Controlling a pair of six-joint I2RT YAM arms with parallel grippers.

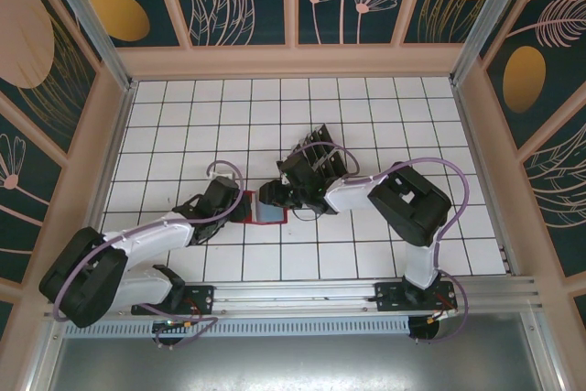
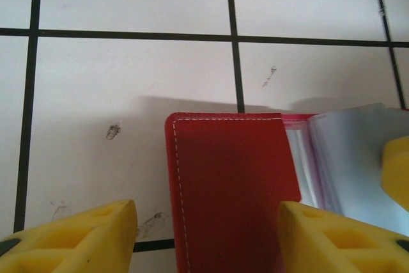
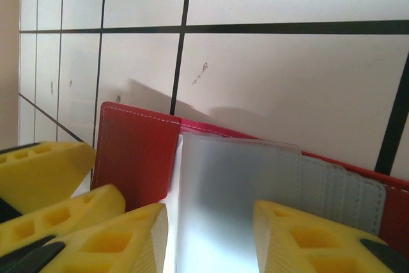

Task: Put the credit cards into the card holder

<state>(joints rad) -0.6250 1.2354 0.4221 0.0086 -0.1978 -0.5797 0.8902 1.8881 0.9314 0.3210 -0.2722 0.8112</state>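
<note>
The small flat red square fold-over wallet point(image 1: 268, 214) was seen lying open on the white tiled table point(image 1: 366, 107), directly beneath and between the two pincers. The left pincer point(image 2: 208, 238) was held part open astride the wallet's red cover flap point(image 2: 230, 183), one finger clear of the flap's edge, with nothing gripped. The right pincer point(image 3: 211, 238) was likewise held part open, over the grey-blue inner pocket point(image 3: 236, 183), and no card was found between its jaws. The step in hand was judged to be the steadying and spreading of the wallet, with loading not yet begun. A card would next have to be fetched by the right pincer and its edge slid into a pocket mouth while the cover is kept flat. One wallet and two pincers were counted. The small thin black glossy rectangular cards point(image 1: 320, 148), clustered just behind the right pincer, were too small to be counted.
</note>
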